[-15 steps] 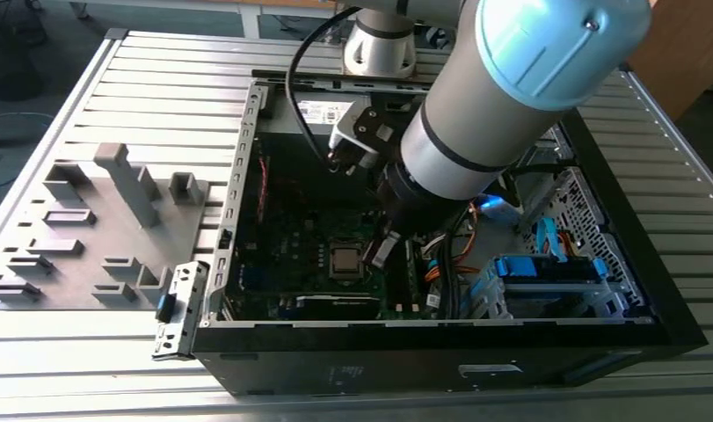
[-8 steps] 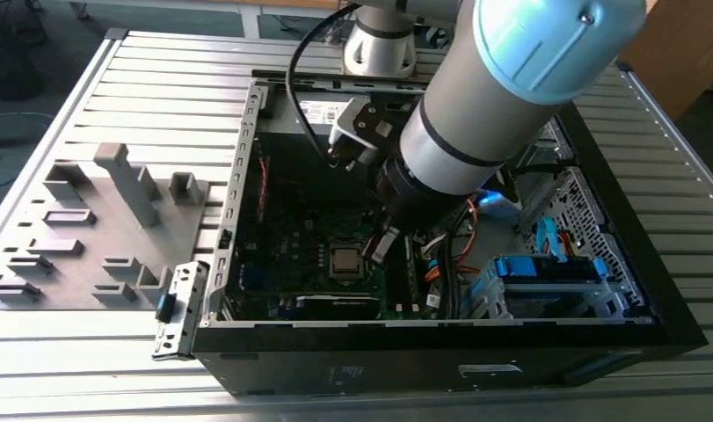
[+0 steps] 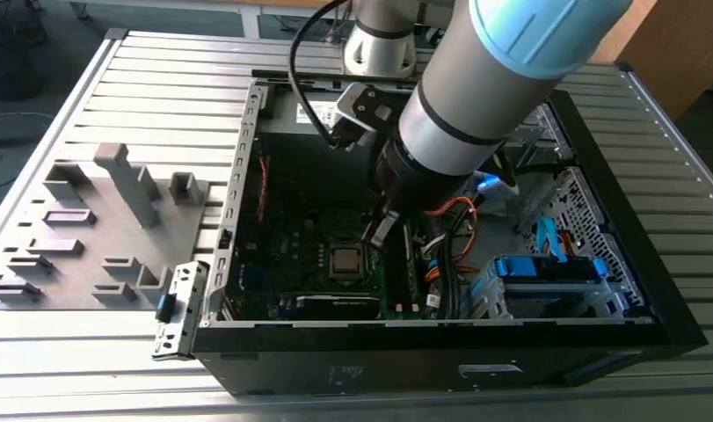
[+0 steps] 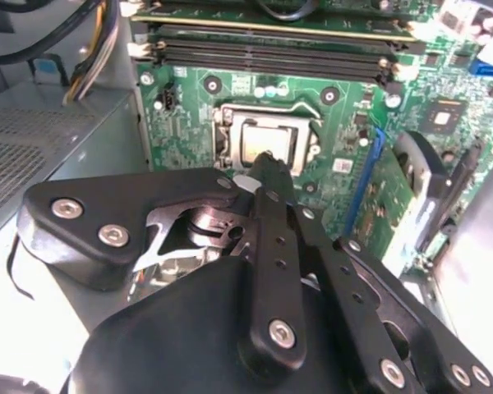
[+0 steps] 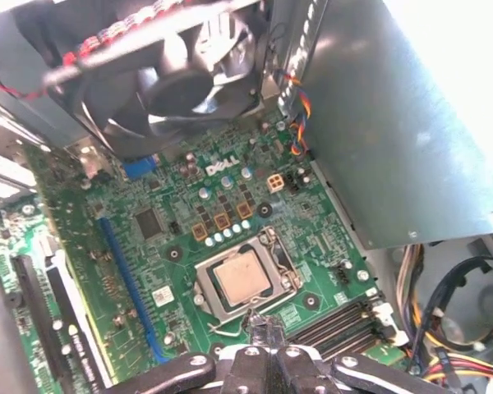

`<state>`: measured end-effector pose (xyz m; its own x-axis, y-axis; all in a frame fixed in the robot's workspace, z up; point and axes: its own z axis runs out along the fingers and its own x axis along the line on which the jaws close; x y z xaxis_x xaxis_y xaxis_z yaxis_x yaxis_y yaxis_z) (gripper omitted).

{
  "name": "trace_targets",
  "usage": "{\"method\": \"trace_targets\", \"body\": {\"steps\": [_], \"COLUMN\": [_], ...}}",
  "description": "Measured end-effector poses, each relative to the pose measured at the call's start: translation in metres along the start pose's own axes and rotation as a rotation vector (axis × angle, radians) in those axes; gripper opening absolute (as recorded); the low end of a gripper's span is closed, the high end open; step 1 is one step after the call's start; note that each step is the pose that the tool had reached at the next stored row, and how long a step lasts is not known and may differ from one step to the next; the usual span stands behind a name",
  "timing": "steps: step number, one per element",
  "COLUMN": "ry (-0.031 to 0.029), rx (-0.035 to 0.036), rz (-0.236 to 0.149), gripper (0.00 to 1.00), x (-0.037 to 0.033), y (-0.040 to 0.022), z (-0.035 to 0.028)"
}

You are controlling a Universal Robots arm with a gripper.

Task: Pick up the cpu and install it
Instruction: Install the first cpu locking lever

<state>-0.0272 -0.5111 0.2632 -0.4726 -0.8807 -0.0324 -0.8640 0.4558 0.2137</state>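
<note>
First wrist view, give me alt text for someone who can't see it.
A small square silver-grey cpu sits in the metal socket frame on a green motherboard, with the black gripper close beside the socket. A black cooling fan and a grey metal box stand beyond.

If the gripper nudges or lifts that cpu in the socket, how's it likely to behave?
The cpu looks thin, flat and rigid, so probably light and won't roll. Its smooth metal top may be slippery. The socket frame around it would likely block sideways pushes. The gripper hovers near its edge.
</note>
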Motion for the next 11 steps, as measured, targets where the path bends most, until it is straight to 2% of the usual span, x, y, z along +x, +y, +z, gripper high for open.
{"method": "trace_targets", "body": {"steps": [2, 3, 8, 11], "ry": [-0.0004, -0.0018, -0.0119, -0.0123], "rx": [0.0007, 0.0027, 0.0229, 0.0235], "rz": [0.0, 0.0, -0.003, -0.003], "gripper": [0.12, 0.12, 0.12, 0.12], "x": [-0.0004, -0.0005, 0.0026, 0.0026], "y": [0.0015, 0.0024, 0.0148, 0.0149], "z": [-0.0056, -0.0055, -0.003, -0.0029]}}
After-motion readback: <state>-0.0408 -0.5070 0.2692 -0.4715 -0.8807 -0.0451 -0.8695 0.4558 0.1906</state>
